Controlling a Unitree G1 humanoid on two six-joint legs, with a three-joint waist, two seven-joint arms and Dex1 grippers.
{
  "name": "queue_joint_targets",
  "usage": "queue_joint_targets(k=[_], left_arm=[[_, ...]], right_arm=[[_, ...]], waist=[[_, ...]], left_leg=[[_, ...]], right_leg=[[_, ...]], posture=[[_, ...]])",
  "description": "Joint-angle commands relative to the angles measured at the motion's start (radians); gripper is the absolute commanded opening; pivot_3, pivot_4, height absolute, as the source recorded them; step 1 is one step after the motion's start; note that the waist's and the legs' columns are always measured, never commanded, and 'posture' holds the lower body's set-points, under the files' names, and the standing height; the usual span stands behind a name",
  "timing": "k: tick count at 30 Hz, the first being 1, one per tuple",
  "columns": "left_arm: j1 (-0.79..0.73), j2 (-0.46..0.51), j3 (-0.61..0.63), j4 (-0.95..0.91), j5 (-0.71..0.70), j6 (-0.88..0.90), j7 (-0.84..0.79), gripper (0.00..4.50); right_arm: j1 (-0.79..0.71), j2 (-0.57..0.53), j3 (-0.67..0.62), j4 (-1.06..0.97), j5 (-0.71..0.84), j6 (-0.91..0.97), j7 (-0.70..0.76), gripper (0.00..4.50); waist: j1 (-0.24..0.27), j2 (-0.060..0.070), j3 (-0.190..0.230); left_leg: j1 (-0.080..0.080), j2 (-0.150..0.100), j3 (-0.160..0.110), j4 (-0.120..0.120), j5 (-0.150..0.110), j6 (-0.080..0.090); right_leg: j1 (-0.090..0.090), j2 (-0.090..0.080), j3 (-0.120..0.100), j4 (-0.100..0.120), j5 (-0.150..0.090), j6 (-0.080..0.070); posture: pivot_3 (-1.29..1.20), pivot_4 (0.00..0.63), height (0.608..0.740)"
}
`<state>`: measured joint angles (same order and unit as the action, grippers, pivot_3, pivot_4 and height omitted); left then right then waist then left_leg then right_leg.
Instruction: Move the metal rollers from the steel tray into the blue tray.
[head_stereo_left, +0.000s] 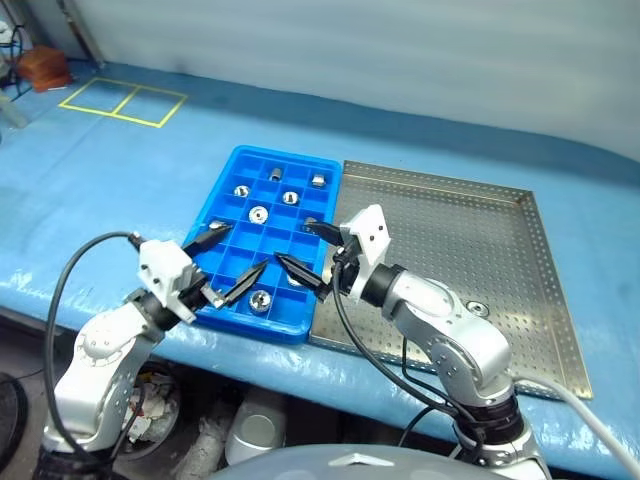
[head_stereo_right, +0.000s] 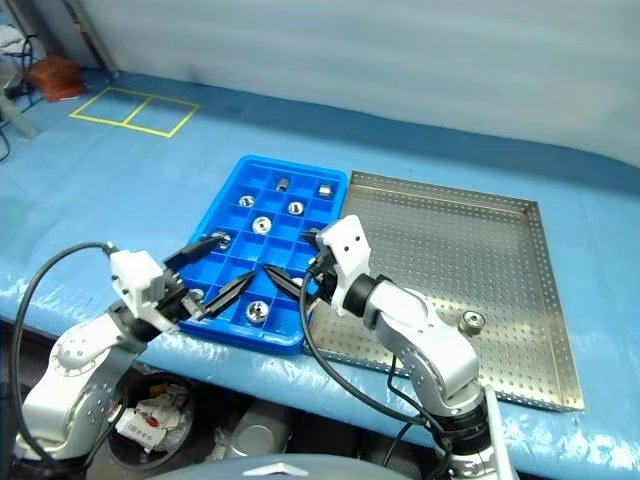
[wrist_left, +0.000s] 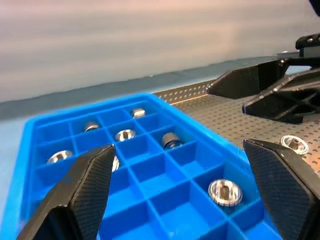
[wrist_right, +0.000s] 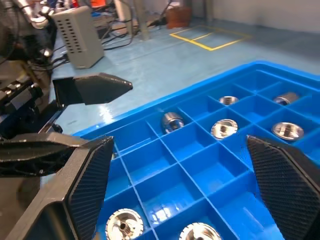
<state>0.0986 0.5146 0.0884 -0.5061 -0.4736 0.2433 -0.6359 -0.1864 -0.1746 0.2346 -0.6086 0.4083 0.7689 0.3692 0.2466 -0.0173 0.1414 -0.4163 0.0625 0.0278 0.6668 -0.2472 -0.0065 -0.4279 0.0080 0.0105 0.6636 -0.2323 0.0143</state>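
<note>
2 wide-spread pincers, left pincer (head_stereo_left: 228, 262) and right pincer (head_stereo_left: 310, 258), hover empty over the unlabelled blue tray (head_stereo_left: 225, 195).

Head stereo pair looks down over both trays; wrist cams sit low, close, facing across blue tray (head_stereo_left: 232, 301), their shared ground.

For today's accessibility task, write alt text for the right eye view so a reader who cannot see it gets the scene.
Two robot grippers, left gripper and right gripper, hover open and empty over the near end of a blue tray that has metal rollers in several compartments. Beside it lies a steel tray holding one last roller, on a table with a pale blue cover.
</note>
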Motion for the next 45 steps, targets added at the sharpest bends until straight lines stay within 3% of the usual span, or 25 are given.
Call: queue_joint_targets(k=[1, 9, 14, 20, 27, 45], left_arm=[[-0.102, -0.010, -0.052, 0.018, 0.014, 0.071, 0.028, 4.50], [-0.366, -0.009, -0.229, 0.158, 0.046, 0.187, -0.080, 4.50], [-0.495, -0.016, -0.316, 0.288, 0.084, 0.207, -0.171, 4.50], [-0.610, -0.027, -0.452, 0.503, 0.260, 0.141, -0.227, 4.50], [-0.669, -0.047, -0.518, 0.647, 0.346, 0.025, -0.342, 4.50], [-0.811, -0.148, -0.636, 0.880, 0.544, -0.114, -0.476, 4.50]], right_arm=[[0.044, -0.007, -0.046, -0.099, -0.005, -0.005, -0.056, 4.45], [0.210, -0.029, -0.127, -0.238, -0.004, 0.012, -0.167, 4.45], [0.292, -0.017, -0.150, -0.293, -0.007, 0.019, -0.228, 4.45], [0.430, 0.016, -0.156, -0.348, -0.015, -0.008, -0.292, 4.45], [0.524, 0.006, -0.190, -0.381, -0.018, -0.037, -0.309, 4.45], [0.571, 0.035, -0.188, -0.365, -0.034, -0.086, -0.335, 4.45]], waist=[[-0.041, 0.000, 0.000], [-0.194, 0.000, 0.000], [-0.242, 0.000, 0.000], [-0.259, 0.000, 0.000], [-0.273, 0.000, 0.000], [-0.287, 0.000, 0.000]], left_leg=[[0.001, 0.000, 0.000, 0.000, 0.000, 0.000], [0.004, -0.001, 0.000, 0.000, 0.000, 0.001], [0.006, 0.000, -0.001, -0.002, 0.000, 0.001], [0.006, -0.001, 0.000, -0.001, 0.001, 0.001], [0.005, -0.001, 0.003, -0.001, 0.001, 0.001], [0.005, -0.001, 0.004, 0.000, 0.000, 0.001]], right_leg=[[0.001, 0.000, 0.001, 0.000, 0.000, -0.001], [0.003, 0.000, 0.003, 0.001, 0.002, 0.003], [0.002, 0.002, 0.004, 0.003, 0.002, 0.002], [0.002, 0.002, 0.005, 0.005, 0.002, 0.002], [0.000, 0.001, 0.008, 0.005, 0.002, 0.003], [0.000, 0.002, 0.010, 0.005, 0.003, 0.004]], posture=[[0.16, 0.150, 0.740], [0.03, 0.150, 0.740], [0.00, 0.150, 0.740], [-0.04, 0.150, 0.740], [-0.06, 0.150, 0.740], [-0.11, 0.150, 0.740]])
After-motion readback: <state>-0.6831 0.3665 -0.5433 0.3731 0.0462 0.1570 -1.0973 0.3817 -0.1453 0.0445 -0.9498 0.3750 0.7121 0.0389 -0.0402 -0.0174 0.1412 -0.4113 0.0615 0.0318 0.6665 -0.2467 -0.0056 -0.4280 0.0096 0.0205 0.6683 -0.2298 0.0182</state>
